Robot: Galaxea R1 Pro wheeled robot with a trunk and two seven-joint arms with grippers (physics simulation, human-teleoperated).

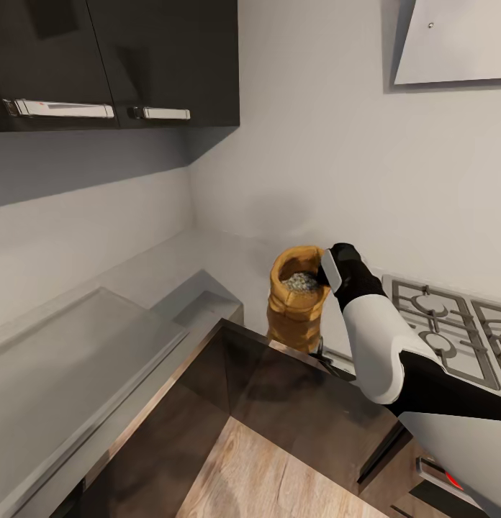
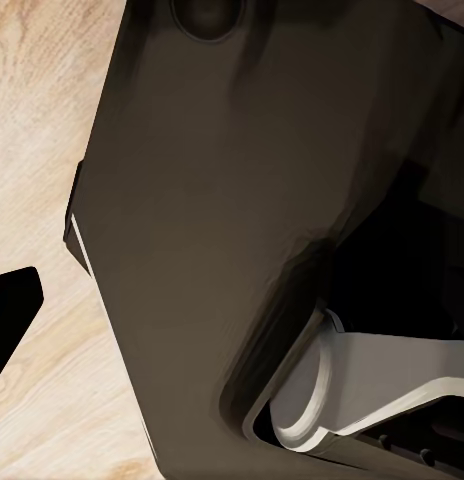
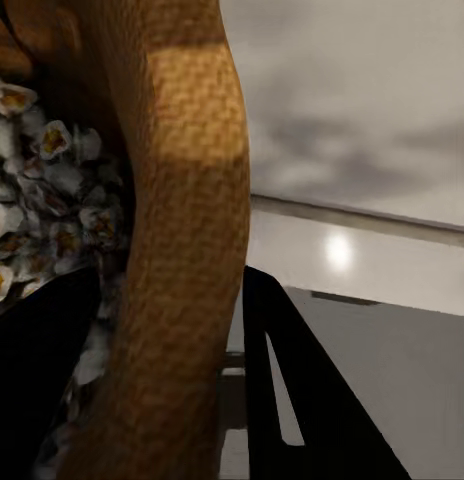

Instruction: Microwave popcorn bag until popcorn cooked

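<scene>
The tan-brown popcorn bag stands upright near the corner of the grey countertop. Its open rolled rim shows a heap of whitish popcorn. My right gripper is shut on the bag's rim from the right. In the right wrist view the woven bag wall runs between the two dark fingers, one inside against the popcorn, one outside. The bag's base is hidden behind a dark cabinet edge, so I cannot tell whether it rests on the counter. One dark fingertip of my left gripper shows over wood floor. The microwave is out of view.
A grey gas hob with grey grates lies right of the bag. Dark upper cabinets hang at the top left and a hood at the top right. A dark cabinet front and wood floor lie below.
</scene>
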